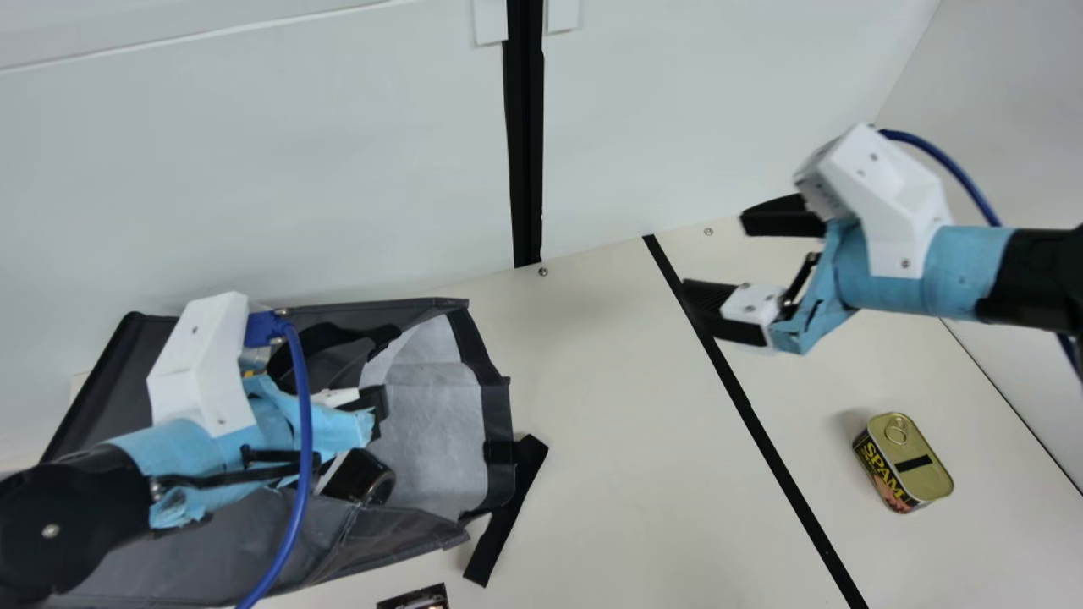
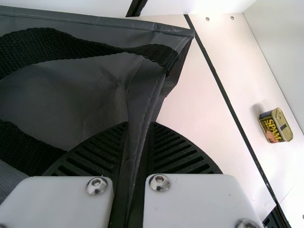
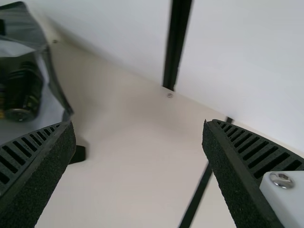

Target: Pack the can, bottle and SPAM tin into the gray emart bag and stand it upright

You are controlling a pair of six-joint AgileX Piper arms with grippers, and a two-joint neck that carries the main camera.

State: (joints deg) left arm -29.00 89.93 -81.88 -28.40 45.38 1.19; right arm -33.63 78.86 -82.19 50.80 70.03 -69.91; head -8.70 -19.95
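The gray emart bag lies on its side at the left of the surface, its mouth facing right and its pale lining showing. A dark cylindrical item lies inside, close to the mouth. The left end effector is narrow, its fingers pinching a gray fold of the bag. A black handle loops across the fabric.

The right end effector is wide, with nothing between its fingers, raised at the far right. The SPAM tin sits upright at the right, beyond the black stripe, with bare surface around it. White walls border the far and right sides.
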